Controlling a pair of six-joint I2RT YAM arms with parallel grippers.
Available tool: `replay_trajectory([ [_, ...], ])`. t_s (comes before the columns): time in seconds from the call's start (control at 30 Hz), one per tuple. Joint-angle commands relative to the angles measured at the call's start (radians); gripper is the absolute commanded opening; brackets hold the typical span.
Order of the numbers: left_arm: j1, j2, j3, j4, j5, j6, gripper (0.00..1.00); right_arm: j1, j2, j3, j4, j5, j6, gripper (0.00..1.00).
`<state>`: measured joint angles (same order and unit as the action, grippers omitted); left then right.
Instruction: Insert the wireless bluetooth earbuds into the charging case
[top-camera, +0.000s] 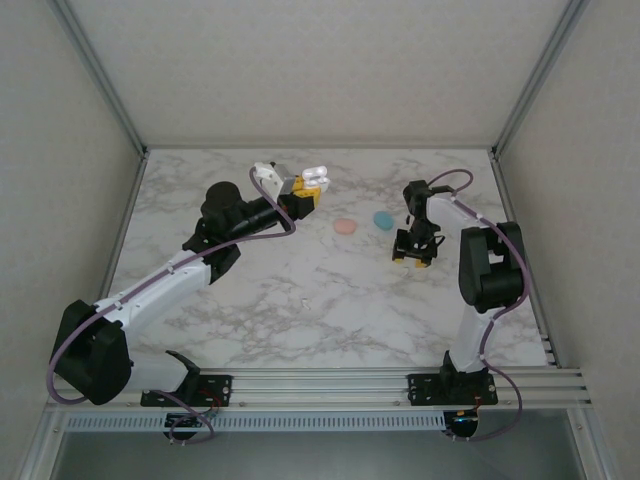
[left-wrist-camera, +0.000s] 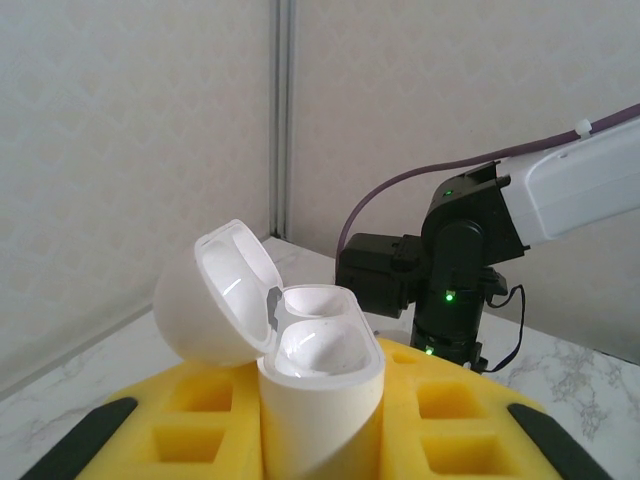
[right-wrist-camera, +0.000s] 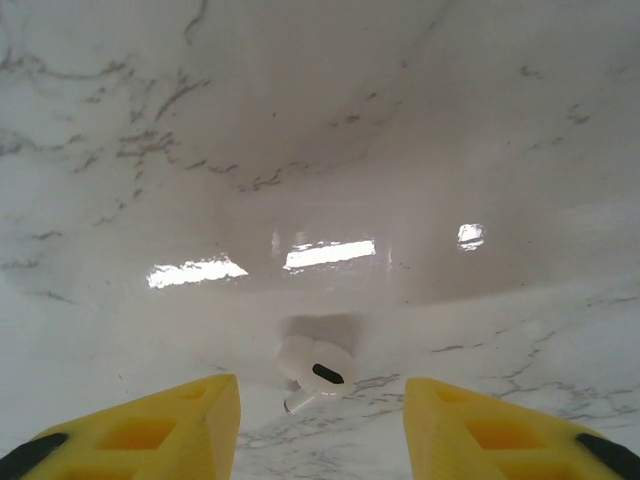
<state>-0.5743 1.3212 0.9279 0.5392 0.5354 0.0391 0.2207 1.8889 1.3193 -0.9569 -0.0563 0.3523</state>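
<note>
Two grippers work over my marble surface (top-camera: 250, 300): the left gripper (top-camera: 304, 193) is clamped on the open white charging case (left-wrist-camera: 320, 390), the right gripper (top-camera: 413, 258) stands apart around one white earbud (right-wrist-camera: 316, 366) lying on the surface

No legible text, label, brand, number or sign anywhere.

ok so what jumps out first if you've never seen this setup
The open white charging case catches the eye first. Its lid is flipped back and it is clamped upright in the left gripper, toward the far side of the marble table. Next comes a lone white earbud, lying untouched on the table between the spread fingers of the right gripper.
</note>
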Motion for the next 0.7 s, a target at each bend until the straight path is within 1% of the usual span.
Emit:
replay_trajectory([
  [0.0, -0.007, -0.033, 0.020, 0.011, -0.015, 0.016, 0.01, 0.007, 0.027, 0.000, -0.002, -0.005, 0.114, 0.47],
  [0.33, -0.007, -0.034, 0.012, 0.008, -0.017, 0.022, 0.01, 0.014, 0.065, 0.008, -0.015, -0.012, 0.132, 0.44],
  [0.4, -0.007, -0.034, 0.012, 0.008, -0.017, 0.022, 0.01, 0.016, 0.074, 0.011, -0.017, -0.010, 0.127, 0.39],
  [0.53, -0.007, -0.036, 0.012, 0.005, -0.018, 0.022, 0.01, 0.021, 0.090, 0.018, -0.025, -0.001, 0.122, 0.38],
  [0.67, -0.007, -0.037, 0.014, 0.001, -0.019, 0.022, 0.01, 0.025, 0.097, 0.016, -0.028, 0.009, 0.121, 0.34],
])
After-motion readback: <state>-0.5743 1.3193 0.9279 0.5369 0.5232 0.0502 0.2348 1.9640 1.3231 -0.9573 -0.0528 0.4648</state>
